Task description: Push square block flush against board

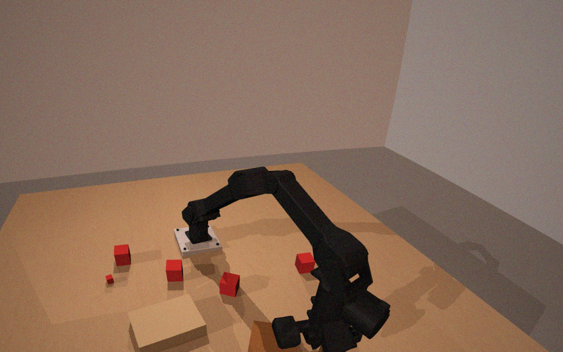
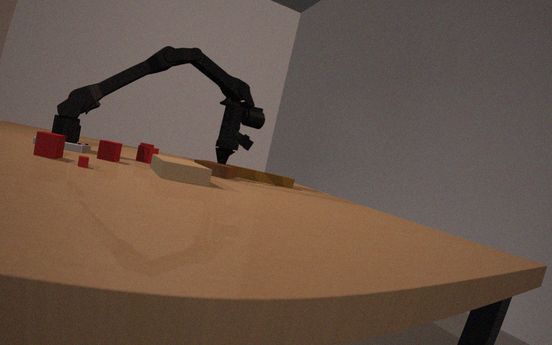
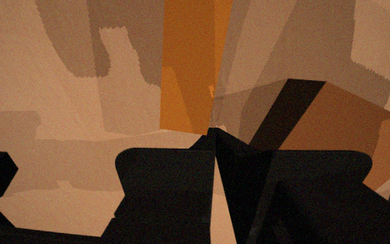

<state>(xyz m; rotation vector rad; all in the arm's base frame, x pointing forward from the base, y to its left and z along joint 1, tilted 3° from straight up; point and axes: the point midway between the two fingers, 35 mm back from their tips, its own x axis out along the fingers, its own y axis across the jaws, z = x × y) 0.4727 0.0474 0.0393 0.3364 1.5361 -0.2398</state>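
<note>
The brown square block point(image 1: 262, 339) point(image 2: 225, 172) point(image 3: 333, 122) lies flat on the table. The long orange board point(image 2: 267, 176) point(image 3: 189, 70) lies flat beside it, with a wedge of table showing between them in the wrist view. In the top view the arm hides nearly all of the board. My gripper point(image 2: 221, 162) point(image 3: 213, 132) is shut and empty, pointing down. Its fingertips are right at a corner of the board's near end, to the left of the block in the wrist view; whether they touch the board I cannot tell. In the top view the fingertips are hidden.
A beige block point(image 1: 167, 321) point(image 2: 183, 171) lies to the left of the brown block in the top view. Several red cubes point(image 1: 174, 270) point(image 2: 109, 151) stand between it and the arm's base plate point(image 1: 200, 248). A tiny red cube point(image 1: 109, 279) point(image 2: 83, 161) lies further left.
</note>
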